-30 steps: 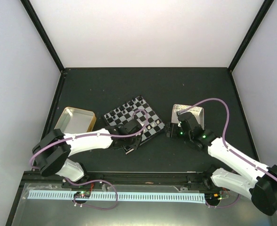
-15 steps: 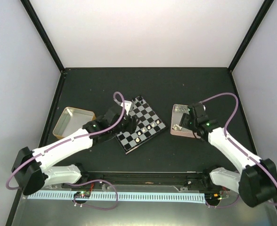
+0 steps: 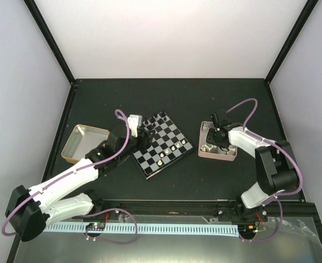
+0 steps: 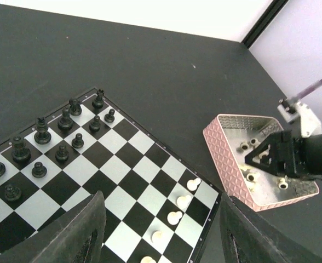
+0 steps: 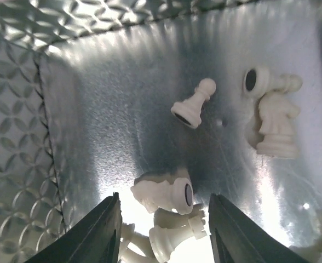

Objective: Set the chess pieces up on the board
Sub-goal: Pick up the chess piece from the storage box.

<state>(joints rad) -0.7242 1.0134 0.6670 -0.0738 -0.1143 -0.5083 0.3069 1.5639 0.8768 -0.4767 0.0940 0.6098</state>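
Note:
The board lies tilted at mid-table. Black chess pieces fill its two far-left rows, and several cream-white pawns stand in a line near its right edge. My left gripper hovers open above the board's near side, at the board's left corner, with nothing between its fingers. My right gripper is down inside the pink tray. Its jaws stand open on either side of a lying white piece and a rook, with gaps on both sides.
More white pieces lie loose on the tray's metal floor, among them a pair at the right. The tray's patterned wall stands close on the left. A shiny metal tin sits left of the board.
My left arm has drawn back over the board toward its left corner and its jaws have opened. The right arm has swung over and down into the pink tray, jaws narrowing.

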